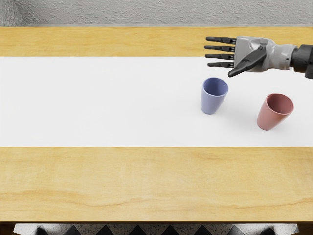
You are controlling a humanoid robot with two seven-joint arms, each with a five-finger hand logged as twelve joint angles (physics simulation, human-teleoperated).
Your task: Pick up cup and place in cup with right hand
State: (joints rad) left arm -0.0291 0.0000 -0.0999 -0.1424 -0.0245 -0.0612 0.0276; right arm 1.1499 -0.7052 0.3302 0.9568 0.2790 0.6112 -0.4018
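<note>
My right hand (224, 69) reaches in from the right edge, above the far part of the white strip, its four fingers stretched out leftward and its thumb pointing down and left. It is open and holds nothing. A blue cup (212, 100) stands upright on the strip, just below the fingers and thumb in the picture. Farther right and a bit nearer the front, a pink cup (272, 115) also stands upright. The two cups are apart, and the hand does not appear to touch either one.
A white strip (107, 103) runs across the wooden table (146, 181) from side to side. The table's front edge shows near the bottom of the picture, and a grey textured wall (146, 12) rises behind the back edge.
</note>
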